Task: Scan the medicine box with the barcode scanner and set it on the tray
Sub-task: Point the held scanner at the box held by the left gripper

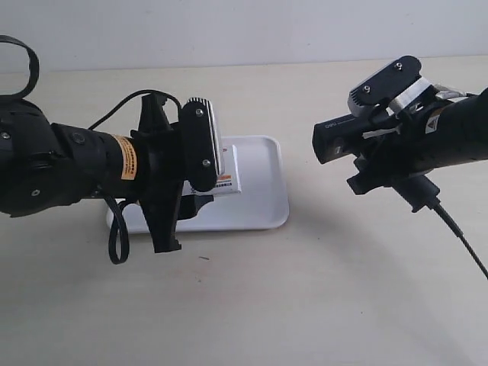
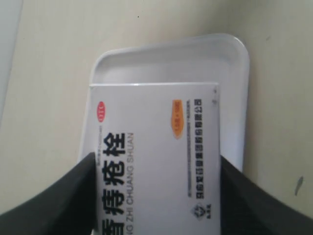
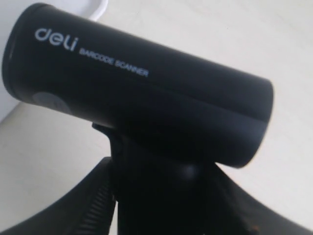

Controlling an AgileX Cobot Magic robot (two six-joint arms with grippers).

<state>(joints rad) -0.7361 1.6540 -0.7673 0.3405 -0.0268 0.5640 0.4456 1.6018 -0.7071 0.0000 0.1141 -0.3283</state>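
The left pincer clamps the medicine box reading "ZHI CHUANG SHUAN" above the tray, while the right pincer grips the "deli BARCODE SCANNER" barcode scanner.

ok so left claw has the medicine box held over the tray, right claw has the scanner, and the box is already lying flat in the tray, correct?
Not quite. The medicine box is not lying in the tray; the left wrist view shows it clamped between the left claw fingers above the tray. The rest stands: the right claw holds the barcode scanner.
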